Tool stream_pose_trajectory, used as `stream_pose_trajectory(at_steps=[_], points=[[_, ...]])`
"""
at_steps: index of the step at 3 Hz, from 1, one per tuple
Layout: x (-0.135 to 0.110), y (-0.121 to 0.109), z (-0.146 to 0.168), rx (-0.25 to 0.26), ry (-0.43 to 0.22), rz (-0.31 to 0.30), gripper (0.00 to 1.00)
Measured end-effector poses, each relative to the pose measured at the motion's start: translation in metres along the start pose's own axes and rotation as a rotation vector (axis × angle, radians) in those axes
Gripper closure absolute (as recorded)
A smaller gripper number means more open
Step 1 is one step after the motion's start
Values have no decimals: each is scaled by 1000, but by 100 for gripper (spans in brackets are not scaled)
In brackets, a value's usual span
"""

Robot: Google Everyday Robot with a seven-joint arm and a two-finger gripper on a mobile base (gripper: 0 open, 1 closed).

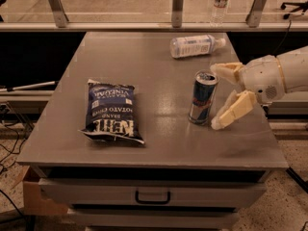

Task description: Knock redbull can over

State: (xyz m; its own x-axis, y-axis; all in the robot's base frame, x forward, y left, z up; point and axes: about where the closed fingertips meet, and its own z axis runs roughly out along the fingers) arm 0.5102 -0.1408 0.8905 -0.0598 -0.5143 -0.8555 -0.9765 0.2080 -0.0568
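The redbull can (201,98) stands upright on the grey table (154,71), right of centre, with blue and silver panels and a silver top rim. My gripper (220,96) comes in from the right edge on a white arm. It is open, with cream fingers spread. The upper finger (227,71) reaches toward the can's top rim and the lower finger (234,110) sits just right of the can's base. The can is close to the fingers but I see no clear contact.
A dark blue chip bag (110,110) lies flat on the left half of the table. A clear plastic bottle (194,46) lies on its side at the back right. Another bottle (220,4) stands beyond the rail. A drawer handle (152,196) is below the front edge.
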Motion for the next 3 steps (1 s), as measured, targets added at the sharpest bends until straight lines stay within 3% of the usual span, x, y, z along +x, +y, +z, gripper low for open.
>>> stream_pose_trajectory(at_steps=[1,3], points=[[-1,0,8,-12,-80,8,0],[-4,2,17,-34,-154,2,0]])
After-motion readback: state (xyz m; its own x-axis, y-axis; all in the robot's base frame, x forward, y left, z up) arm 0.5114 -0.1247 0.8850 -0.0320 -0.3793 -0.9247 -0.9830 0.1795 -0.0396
